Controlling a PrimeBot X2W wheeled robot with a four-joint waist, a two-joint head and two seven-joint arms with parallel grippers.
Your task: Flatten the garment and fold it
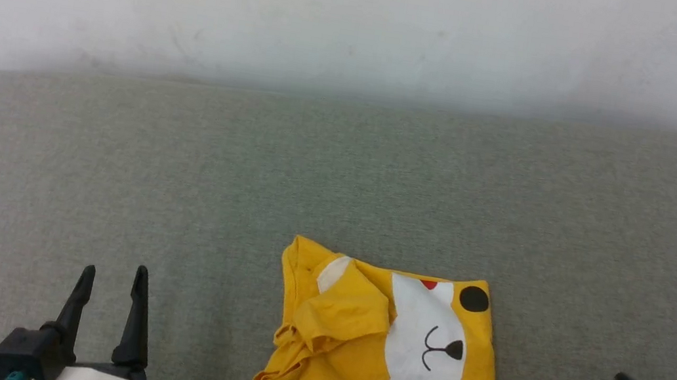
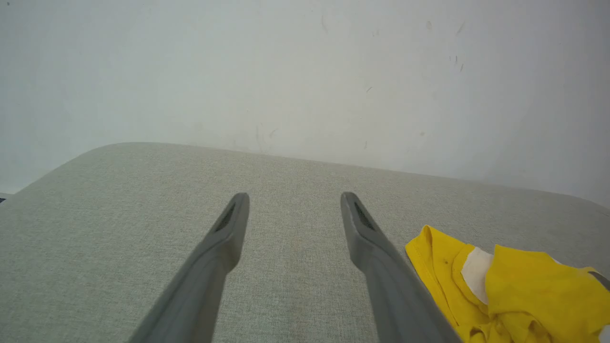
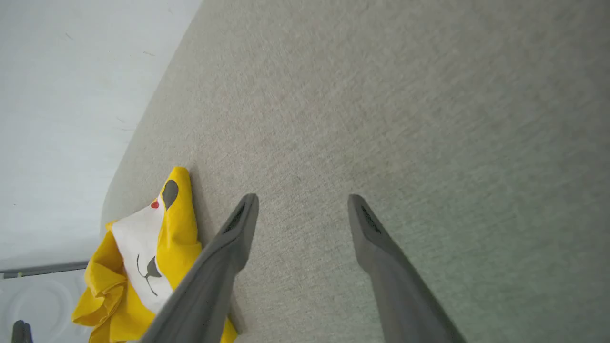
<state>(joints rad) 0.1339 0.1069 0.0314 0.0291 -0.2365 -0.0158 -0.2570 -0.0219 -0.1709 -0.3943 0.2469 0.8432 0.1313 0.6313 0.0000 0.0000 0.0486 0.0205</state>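
garment: bright yellow cotton T-shirt with a white cartoon face print (image 1: 346,324) lay bunched on the grey-green fabric tabletop (image 1: 341,170), low in the head view between my grippers, touching neither.
left gripper: (image 1: 115,269) fingers spread apart, empty, well off the shirt's left side.
right gripper: (image 3: 302,197) fingers spread apart, empty, beside the shirt's right edge.
risk, layers: left half was rumpled and stacked; I judged a pinch there could catch several layers and drag the whole bundle.
risk, surface: thin cloth on soft cover; fingertips might snag the cover or slip off.
risk, view: near hem ran out of frame; I could misjudge the grab.
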